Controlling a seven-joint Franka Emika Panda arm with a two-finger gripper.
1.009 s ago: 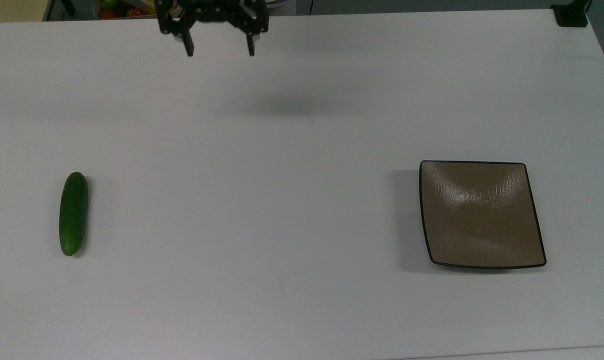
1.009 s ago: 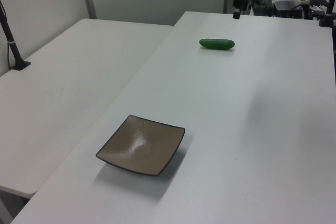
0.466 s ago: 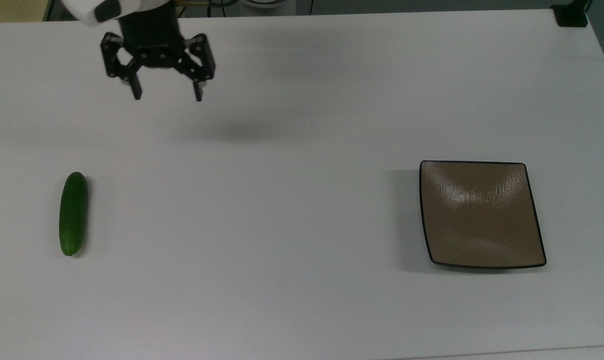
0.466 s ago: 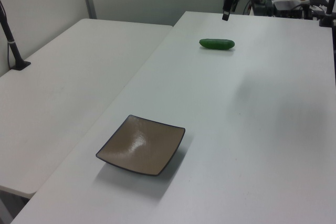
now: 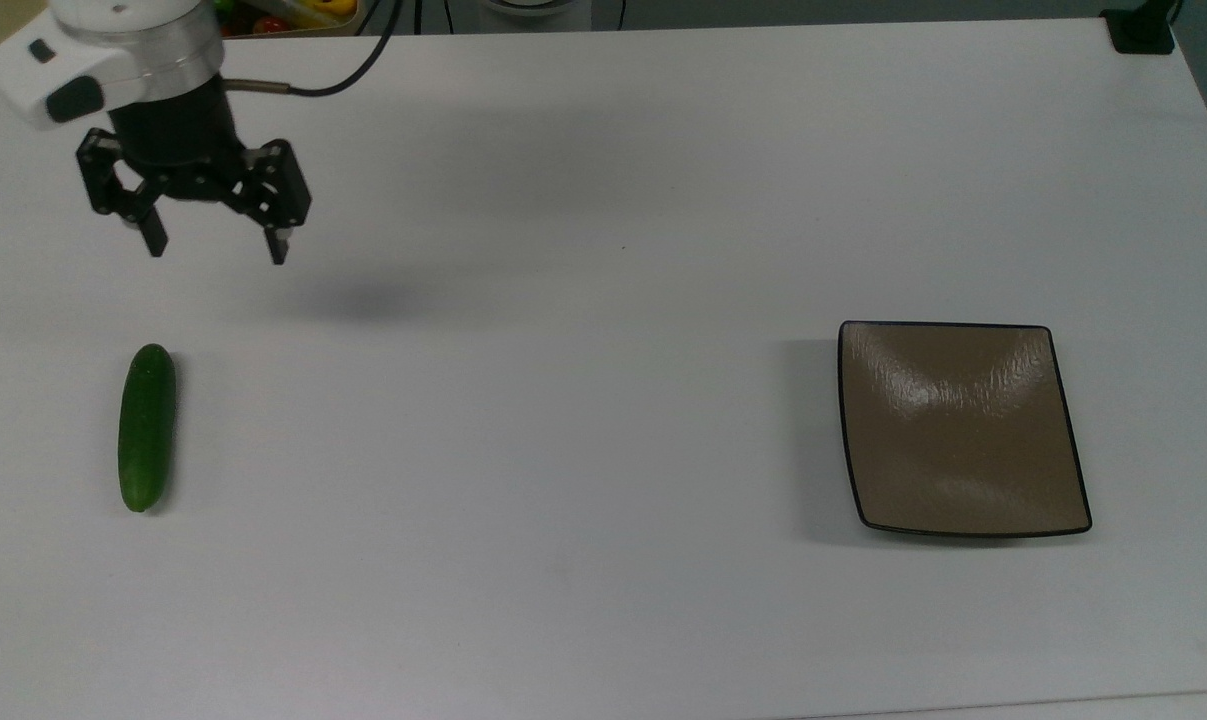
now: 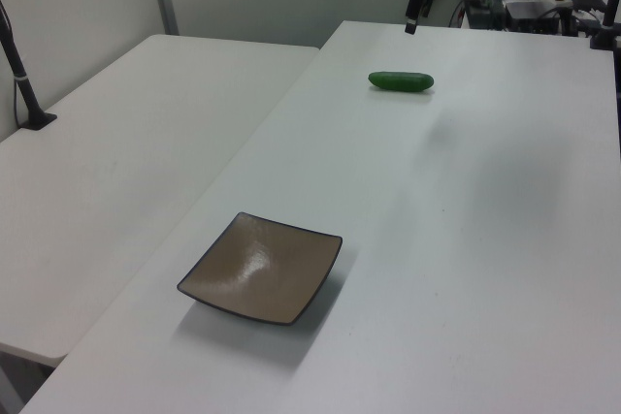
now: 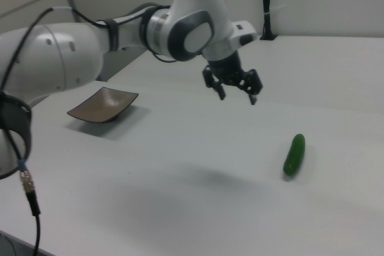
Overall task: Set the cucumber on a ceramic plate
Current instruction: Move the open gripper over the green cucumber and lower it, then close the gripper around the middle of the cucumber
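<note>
The end effector (image 5: pixel 215 250) hangs above the table (image 5: pixel 583 200) with its fingers spread wide and nothing between them, up and to the right of the cucumber (image 5: pixel 147 427) in the top view. The cucumber lies flat on the table, well apart from the plate (image 5: pixel 963 430), which sits bare near the top view's right.

Risks, as I judge them: the cucumber is smooth and round, so a descent off its middle could roll it aside or let it squirt out as the fingers close. Fingers aligned along its length instead of across it would miss. A loose grip could drop it on the long carry, and a high release could send it rolling off the glossy plate.

No readable writing or brand marks anywhere.
</note>
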